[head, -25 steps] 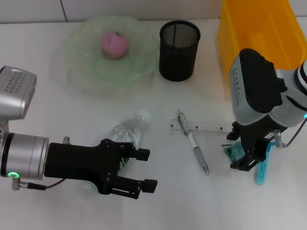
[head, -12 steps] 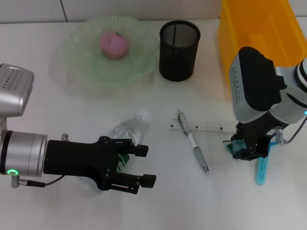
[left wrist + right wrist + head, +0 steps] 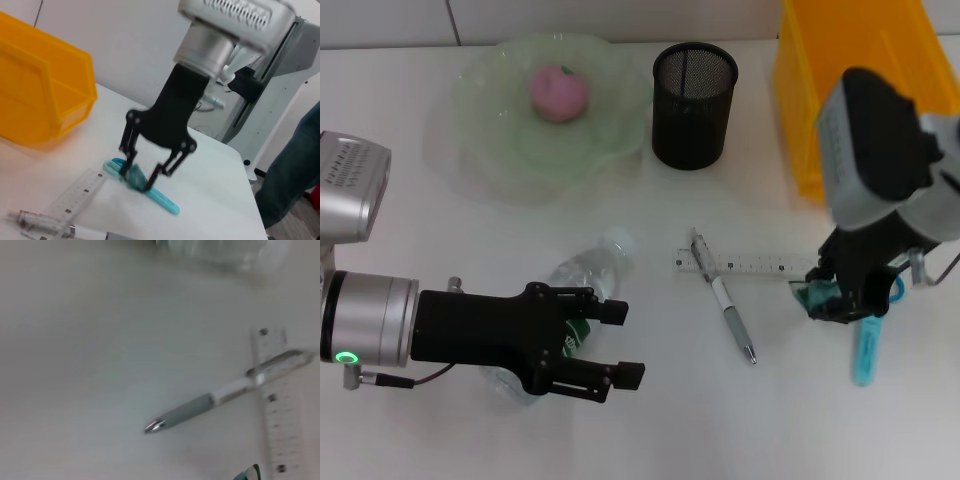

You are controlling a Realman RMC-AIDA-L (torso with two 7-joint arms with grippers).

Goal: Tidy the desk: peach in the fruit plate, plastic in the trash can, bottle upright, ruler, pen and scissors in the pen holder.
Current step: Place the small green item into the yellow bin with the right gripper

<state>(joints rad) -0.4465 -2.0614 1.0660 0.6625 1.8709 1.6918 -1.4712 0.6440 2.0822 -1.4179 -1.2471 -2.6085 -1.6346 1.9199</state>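
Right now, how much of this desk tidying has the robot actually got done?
Done: the peach sits in the fruit plate. In hand: the right gripper is shut on a teal plastic scrap beside the scissors, and the open left gripper is at the bottle, which lies on its side. Left: the ruler, pen and scissors lie outside the empty pen holder.

I see my right tool closed on the teal plastic scrap, beside the light-blue scissors.
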